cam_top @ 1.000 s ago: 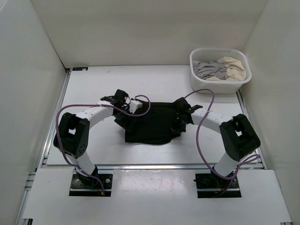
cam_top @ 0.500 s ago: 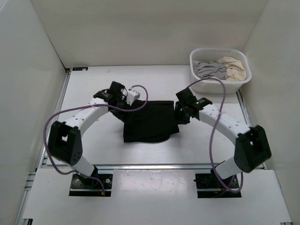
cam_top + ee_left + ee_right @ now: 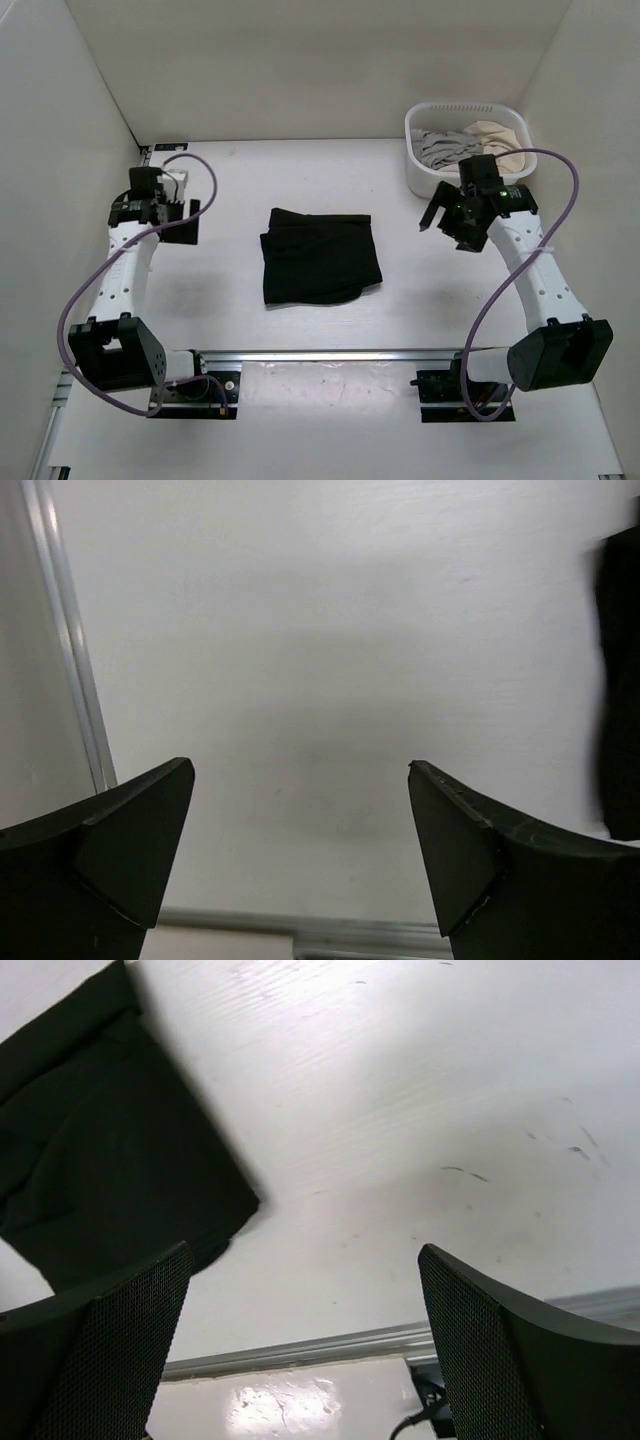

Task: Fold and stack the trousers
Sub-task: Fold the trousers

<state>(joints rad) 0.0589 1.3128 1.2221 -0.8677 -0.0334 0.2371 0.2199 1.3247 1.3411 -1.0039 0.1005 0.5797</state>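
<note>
While the black trousers (image 3: 320, 257) lie folded on the table (image 3: 230, 180) between the left gripper (image 3: 300, 776) and right gripper (image 3: 303, 1256), both gaping empty and well clear, a 1-sided pinch could drag the folds open.

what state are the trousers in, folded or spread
Folded: the trousers lie as a compact squarish bundle on the table, no long legs showing.

A lab robot cell: white panels (image 3: 300, 70) enclose the table (image 3: 300, 180).

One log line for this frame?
trousers: folded, on table | left gripper: open, empty | right gripper: open, empty | basket: grey garment, beige garment
</note>
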